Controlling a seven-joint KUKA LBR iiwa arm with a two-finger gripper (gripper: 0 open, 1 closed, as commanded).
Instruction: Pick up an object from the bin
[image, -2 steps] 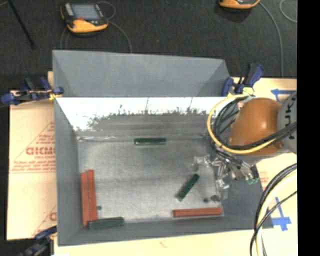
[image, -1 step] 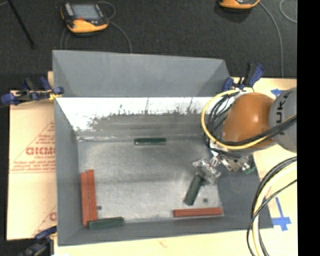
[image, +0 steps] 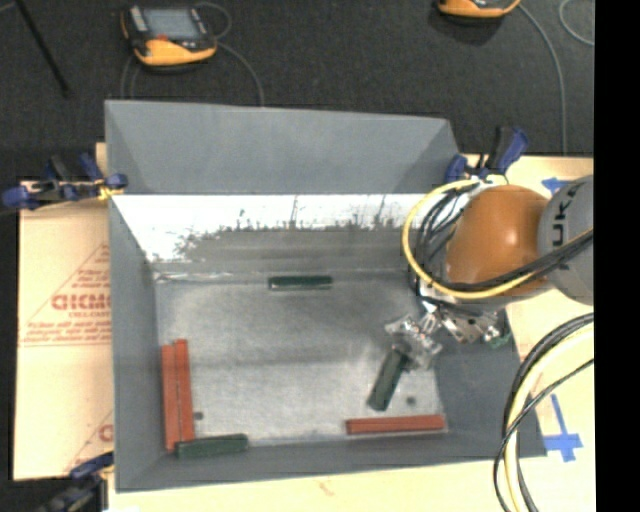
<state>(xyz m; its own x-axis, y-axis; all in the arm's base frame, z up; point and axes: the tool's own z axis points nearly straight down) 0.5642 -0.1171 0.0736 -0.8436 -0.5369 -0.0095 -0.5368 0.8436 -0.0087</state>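
The two-finger gripper (image: 415, 338) hangs low in the grey metal bin (image: 300, 225), below the arm's orange wrist cover (image: 495, 240). Whether it is spread or pressed together cannot be told from this angle.

Right at its tip lies a short dark green rectangular block (image: 388, 380), set aslant on the floor. Its upper end is at the gripper; contact cannot be made out. Just past the block's other end, a flat red-brown bar (image: 395, 425) rests along the near wall.

Farther from the gripper, a second dark green bar (image: 300, 284) lies by the far wall. Across the floor, well apart, are two long red-brown bars side by side and a third dark green block (image: 212, 447).

The step looks like the approach to the slanted block, which is not lifted. Next would be straddling its narrow width, closing, then rising straight. An end grip may let it swing.
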